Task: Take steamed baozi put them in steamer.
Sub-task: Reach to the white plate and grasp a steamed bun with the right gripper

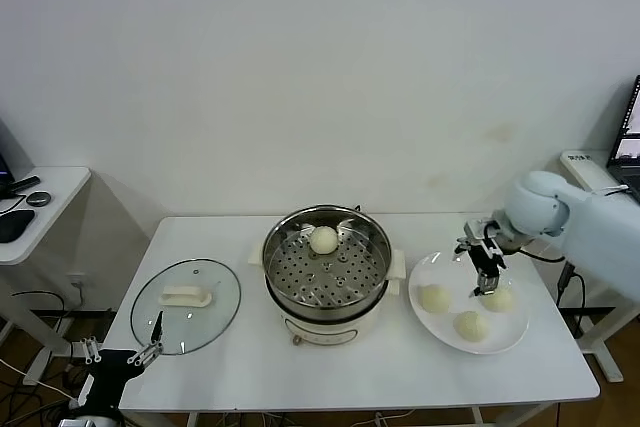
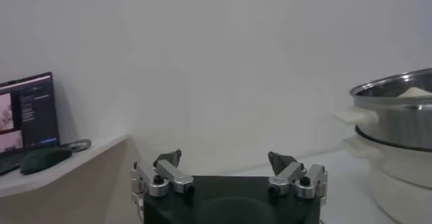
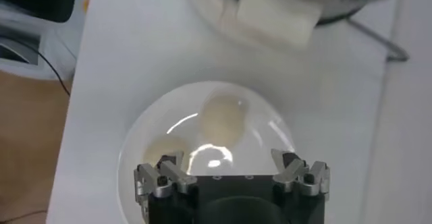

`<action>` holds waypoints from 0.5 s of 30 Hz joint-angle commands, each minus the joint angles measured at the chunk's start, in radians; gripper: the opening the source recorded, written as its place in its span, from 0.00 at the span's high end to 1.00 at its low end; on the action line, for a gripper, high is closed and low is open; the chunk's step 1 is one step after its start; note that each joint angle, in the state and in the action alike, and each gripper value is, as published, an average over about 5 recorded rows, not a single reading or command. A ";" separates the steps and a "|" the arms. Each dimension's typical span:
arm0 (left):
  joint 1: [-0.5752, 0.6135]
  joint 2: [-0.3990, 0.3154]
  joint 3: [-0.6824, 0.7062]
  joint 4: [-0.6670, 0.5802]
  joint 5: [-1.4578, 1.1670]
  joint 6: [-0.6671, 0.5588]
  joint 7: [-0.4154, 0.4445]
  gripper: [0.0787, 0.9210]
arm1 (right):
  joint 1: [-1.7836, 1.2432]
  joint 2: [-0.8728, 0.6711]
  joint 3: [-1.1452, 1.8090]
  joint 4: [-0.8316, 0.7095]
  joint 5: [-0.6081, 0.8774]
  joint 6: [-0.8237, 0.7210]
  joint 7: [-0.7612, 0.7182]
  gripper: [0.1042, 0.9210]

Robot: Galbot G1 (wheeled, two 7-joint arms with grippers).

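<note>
**My right pincer over the plate of buns**

My right pincer [image 1: 487, 265] hangs released above the white plate [image 1: 440, 327] at the right end of the desk [image 1: 340, 377], fingers spread and gripping nothing. Three buns [image 1: 434, 297] lie on the plate below it: one toward the steamer, one toward the front rim [image 1: 470, 325], and one [image 1: 497, 298] just under my fingertips — whether I touch it I cannot tell. In the right wrist view one bun [image 3: 224, 119] sits between my spread fingers and beyond them, with another [image 3: 165, 149] partly hidden by a finger.

A fourth bun [image 1: 323, 239] rests inside the steamer [image 1: 327, 272], on the perforated tray near its far wall. The steamer is round, shiny steel on a white base with side handles, standing mid-desk beside the plate.

The buns are smooth, round, cream-white, matte against the glossy plate.

My left pincer [image 1: 122, 355] waits raised at the desk's front left corner, released and empty — near the round glass lid [image 1: 187, 306] with its cream handle.
</note>
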 commanded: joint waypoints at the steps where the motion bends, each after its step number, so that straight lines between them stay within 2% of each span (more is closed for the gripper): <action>1: 0.002 0.001 -0.006 -0.001 0.001 0.004 -0.002 0.12 | -0.193 0.046 0.130 -0.099 -0.064 0.000 0.028 0.12; 15: 0.003 -0.002 -0.012 0.003 0.003 0.001 -0.002 0.12 | -0.248 0.214 0.195 -0.228 -0.131 0.053 0.075 0.12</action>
